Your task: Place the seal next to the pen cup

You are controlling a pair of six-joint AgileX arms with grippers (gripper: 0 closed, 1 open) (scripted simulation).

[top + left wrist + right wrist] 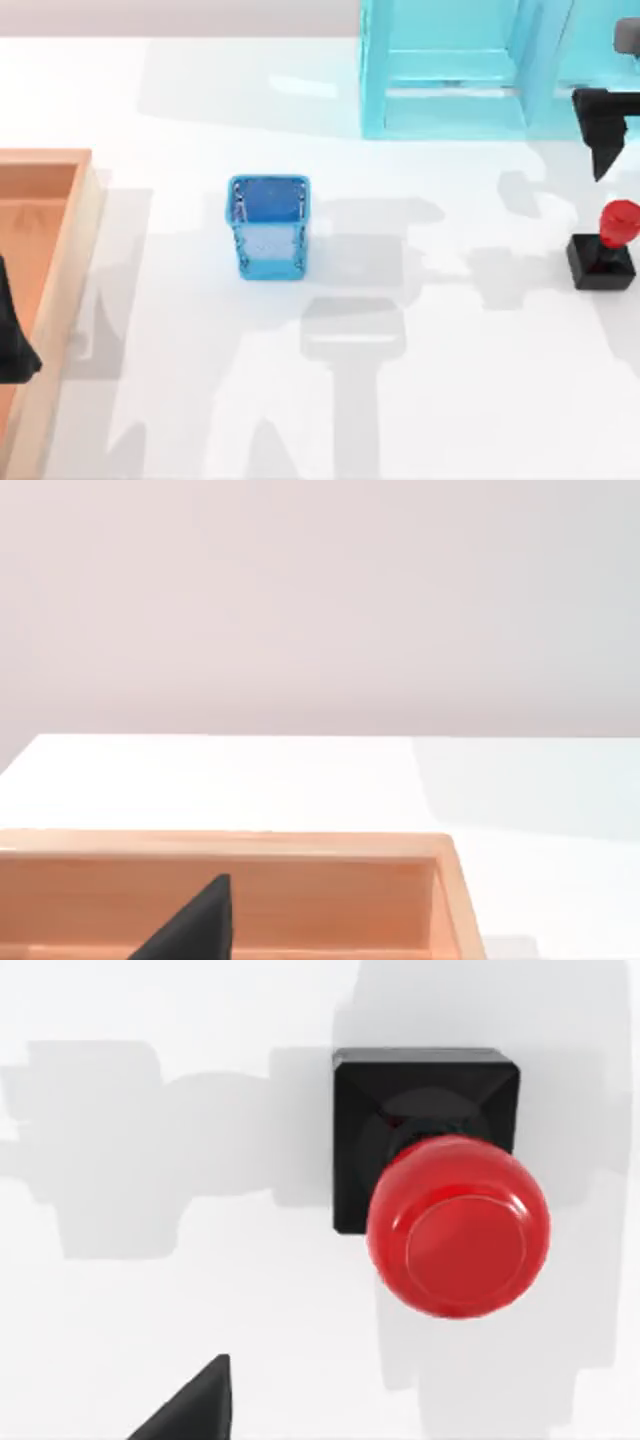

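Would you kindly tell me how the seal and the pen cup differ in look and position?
The seal is solid, a black base under a red knob; the pen cup is see-through blue mesh. The seal looks smaller than the cup. It stands near the table's right edge, the cup left of the middle. Both stand upright on the white table.

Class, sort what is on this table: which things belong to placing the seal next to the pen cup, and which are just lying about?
Belonging to the job:
- seal, at the table's right
- pen cup, left of centre
- right gripper, just behind the seal

Just lying about:
- wooden tray, at the left edge
- cyan shelf unit, at the back
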